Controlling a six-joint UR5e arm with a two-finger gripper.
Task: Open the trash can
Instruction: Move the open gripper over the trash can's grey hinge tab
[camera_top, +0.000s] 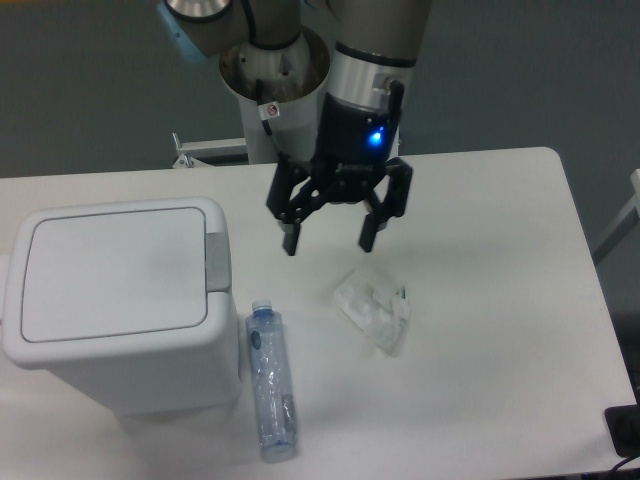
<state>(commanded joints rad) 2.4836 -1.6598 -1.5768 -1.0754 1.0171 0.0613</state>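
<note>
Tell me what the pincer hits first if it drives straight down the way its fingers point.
Most likely bare table. The open pincer points down between the trash can and the crumpled wrapper, apparently over neither, though one view leaves depth uncertain.

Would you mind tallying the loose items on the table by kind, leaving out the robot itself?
Trash can, lid shut: 1
Clear plastic bottle, lying on its side: 1
Crumpled white wrapper: 1
Total: 3
</note>
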